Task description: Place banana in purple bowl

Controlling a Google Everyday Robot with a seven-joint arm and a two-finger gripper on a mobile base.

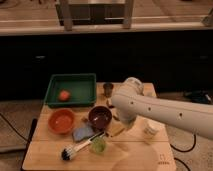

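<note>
The purple bowl (100, 118) sits at the middle of the wooden board, dark and glossy inside. My white arm reaches in from the right, and its bulk covers most of the gripper (120, 128), which hangs just right of the bowl's rim. A pale yellow end of the banana (117, 132) pokes out below the gripper, high over the board and beside the bowl, not over it. The gripper is shut on the banana.
An orange bowl (62, 121) stands left of the purple one. Behind them is a green tray (80, 80) holding an orange-red fruit (64, 95). A blue-grey cloth (82, 133), a brush (80, 148) and a small green cup (98, 145) lie in front. A dark cup (108, 90) stands at the back.
</note>
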